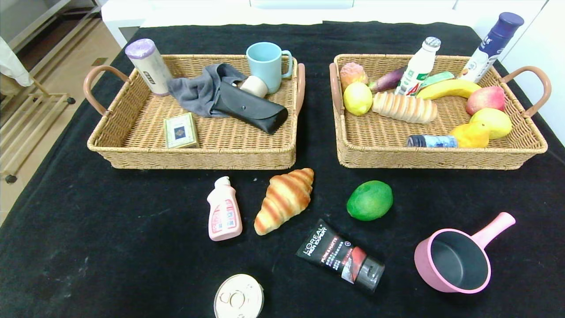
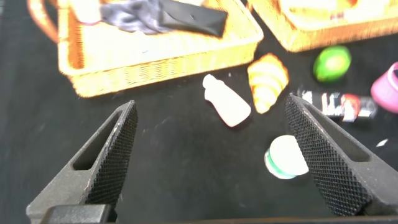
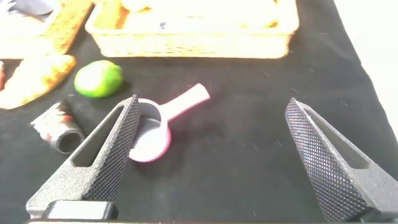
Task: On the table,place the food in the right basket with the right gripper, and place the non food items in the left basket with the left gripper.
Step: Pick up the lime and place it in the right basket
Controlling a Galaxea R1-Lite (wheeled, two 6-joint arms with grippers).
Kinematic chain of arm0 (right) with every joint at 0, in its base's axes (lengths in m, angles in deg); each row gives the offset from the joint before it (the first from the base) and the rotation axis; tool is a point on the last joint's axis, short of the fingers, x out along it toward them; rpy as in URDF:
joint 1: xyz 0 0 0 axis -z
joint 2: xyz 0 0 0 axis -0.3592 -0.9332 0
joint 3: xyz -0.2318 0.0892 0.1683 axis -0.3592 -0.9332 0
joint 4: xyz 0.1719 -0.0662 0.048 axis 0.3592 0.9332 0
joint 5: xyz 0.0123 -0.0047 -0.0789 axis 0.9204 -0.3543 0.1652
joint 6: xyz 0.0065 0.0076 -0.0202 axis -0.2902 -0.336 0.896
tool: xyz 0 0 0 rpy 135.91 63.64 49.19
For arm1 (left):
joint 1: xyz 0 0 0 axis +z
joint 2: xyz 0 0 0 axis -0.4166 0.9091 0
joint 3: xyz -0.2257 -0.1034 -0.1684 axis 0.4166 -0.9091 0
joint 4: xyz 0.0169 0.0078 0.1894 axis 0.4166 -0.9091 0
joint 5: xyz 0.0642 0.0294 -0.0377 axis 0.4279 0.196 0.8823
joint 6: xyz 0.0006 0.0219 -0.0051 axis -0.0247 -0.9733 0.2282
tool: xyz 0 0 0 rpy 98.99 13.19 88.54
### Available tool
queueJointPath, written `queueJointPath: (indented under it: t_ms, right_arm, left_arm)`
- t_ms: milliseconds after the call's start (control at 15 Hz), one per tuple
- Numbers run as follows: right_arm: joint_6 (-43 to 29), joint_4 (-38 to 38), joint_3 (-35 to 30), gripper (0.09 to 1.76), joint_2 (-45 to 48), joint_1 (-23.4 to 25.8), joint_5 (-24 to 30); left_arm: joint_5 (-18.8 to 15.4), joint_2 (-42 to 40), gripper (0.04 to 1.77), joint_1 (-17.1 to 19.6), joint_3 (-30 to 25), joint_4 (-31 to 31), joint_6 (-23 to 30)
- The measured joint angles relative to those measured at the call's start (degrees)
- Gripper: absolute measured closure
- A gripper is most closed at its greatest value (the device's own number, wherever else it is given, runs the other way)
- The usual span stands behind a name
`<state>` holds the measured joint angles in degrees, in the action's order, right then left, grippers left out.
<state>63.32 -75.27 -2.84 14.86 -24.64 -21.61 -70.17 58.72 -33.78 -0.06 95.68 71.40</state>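
Both grippers wide open, holding nothing.
Left gripper and right gripper hung above the table; croissant lay near the left basket's front edge.

Bright even overhead light, soft shadows; both wrist views blurred and overexposed at the baskets.

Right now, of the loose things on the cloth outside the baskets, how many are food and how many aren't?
Food: 2, croissant, green lime
Non-food: 4, pink bottle, black tube, tin can, pink pot
Total: 6
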Motion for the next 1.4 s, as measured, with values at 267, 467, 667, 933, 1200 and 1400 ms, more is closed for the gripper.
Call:
queueJointPath:
  t_ms: [267,467,667,933,1200,1400]
  right_arm:
    - [2.44,-0.11,6.4,0.14,-11.67,-7.08,2.61]
    - [3.07,-1.41,8.87,0.14,-19.35,-12.81,3.13]
    - [3.32,-2.07,11.28,0.14,-25.36,-20.05,-1.08]
    - [3.4,-3.78,13.67,0.14,-30.87,-24.38,-3.66]
    - [3.4,-3.97,14.06,0.14,-32.85,-24.77,-3.66]
    - [3.39,-3.86,14.12,0.14,-33.57,-24.8,-3.55]
  left_arm:
    - [-3.8,13.57,0.09,-4.56,3.44,1.57,-7.0]
    - [-5.01,22.49,0.09,-11.25,7.39,1.95,-8.05]
    - [-5.12,29.89,0.09,-17.13,11.04,2.18,-9.81]
    - [-4.64,36.83,0.09,-18.86,14.36,3.63,-11.11]
    - [-3.74,39.64,0.09,-18.92,9.7,16.46,-11.22]
    - [-3.3,40.39,0.09,-18.97,8.12,16.73,-11.3]
